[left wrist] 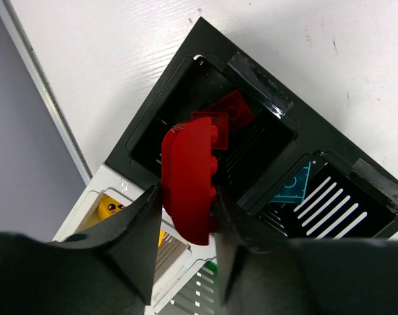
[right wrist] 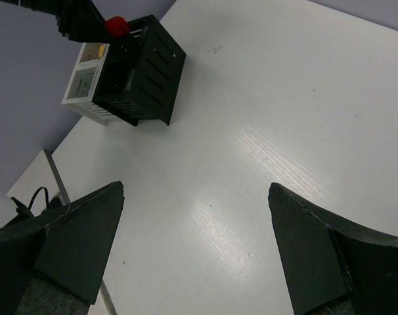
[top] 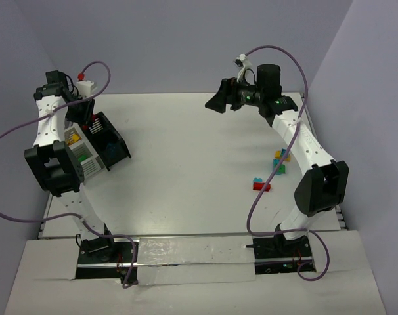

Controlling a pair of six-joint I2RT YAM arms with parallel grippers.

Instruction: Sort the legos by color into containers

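left gripper (left wrist: pixel 186 200) over the bins, seen from my remote station: i have it opening to release a red brick (left wrist: pixel 189 174), fingers still on its flat sides so it hangs lengthwise above the black bin (left wrist: pixel 153 98), right over the compartment where other red bricks (left wrist: pixel 228 111) lie, red joining red. a teal brick (left wrist: pixel 296 189) lies in the black compartment beside it, and a yellow brick (left wrist: pixel 110 209) in the white bins (right wrist: pixel 74 102). the right gripper (right wrist: pixel 199 243) hangs spread wide and empty over the table (right wrist: pixel 284 98), well apart from the drop. loose bricks (top: pixel 261 184) lie beside the right arm, likely my next pick.
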